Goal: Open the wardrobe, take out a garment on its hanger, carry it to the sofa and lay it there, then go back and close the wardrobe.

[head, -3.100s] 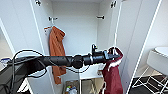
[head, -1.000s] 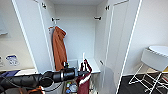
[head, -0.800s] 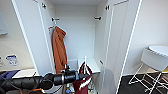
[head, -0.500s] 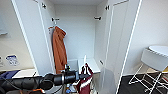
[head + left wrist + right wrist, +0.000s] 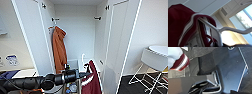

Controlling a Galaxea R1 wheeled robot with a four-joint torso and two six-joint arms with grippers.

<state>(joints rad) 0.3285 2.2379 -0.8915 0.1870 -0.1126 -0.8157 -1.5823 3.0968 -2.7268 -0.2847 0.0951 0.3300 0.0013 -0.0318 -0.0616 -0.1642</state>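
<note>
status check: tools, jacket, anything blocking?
Left tool carrying maroon jacket on its white hanger, clear of the open wardrobe. Orange jacket hangs on the rail. Nothing blocking.

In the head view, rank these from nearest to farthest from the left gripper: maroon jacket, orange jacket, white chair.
1. maroon jacket, hanging at the left gripper.
2. orange jacket, on the wardrobe's left side, above the arm.
3. white chair, far across the picture's right edge.

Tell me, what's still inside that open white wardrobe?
Inside the wardrobe, an orange jacket hangs at the left from a rail fitting. The back wall beside it is bare. The lower part is covered by the robot's left arm and the maroon jacket it carries.
</note>
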